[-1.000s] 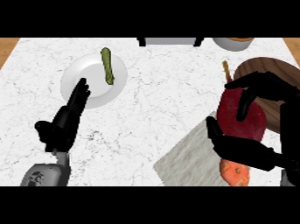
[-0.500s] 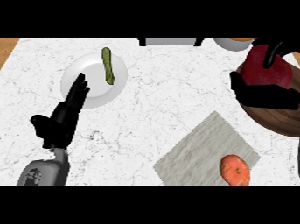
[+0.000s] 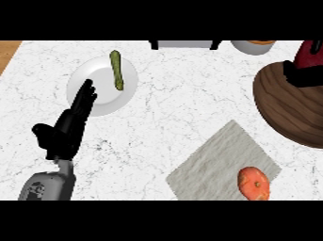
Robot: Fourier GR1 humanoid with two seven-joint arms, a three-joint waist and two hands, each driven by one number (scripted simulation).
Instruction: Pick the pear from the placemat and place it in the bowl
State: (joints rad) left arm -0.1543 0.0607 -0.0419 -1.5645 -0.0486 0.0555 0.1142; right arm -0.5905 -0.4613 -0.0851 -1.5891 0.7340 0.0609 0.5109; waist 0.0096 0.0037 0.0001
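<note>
Dark red shows between the black fingers of the right hand [image 3: 315, 71], which sits at the far right edge of the view, curled round a dark red fruit [image 3: 315, 55] that I take to be the pear; the fruit's top rises above the fingers, so its long axis looks roughly upright, though much of it is hidden or cut off by the frame. Directly under and just near of that hand lies the brown wooden bowl [image 3: 296, 110], its rim passing beneath the fingers, so the pear hangs over the bowl's far part and not over the placemat [image 3: 213, 162]. The relation that matters for the coming move is therefore a vertical one: the pear sits in the hand, above the bowl's hollow, and my judgement is that lowering and letting go is what remains. The grey placemat lies near and to the left of the bowl, well apart from the pear, with an orange fruit [image 3: 254, 183] resting by its right corner. Further left, the left hand [image 3: 70, 123] rests unclenched with fingers straight, its tips over the edge of a white plate [image 3: 98, 96] that carries a green vegetable [image 3: 117, 70], far from the bowl on the marble table [image 3: 184, 103].
</note>
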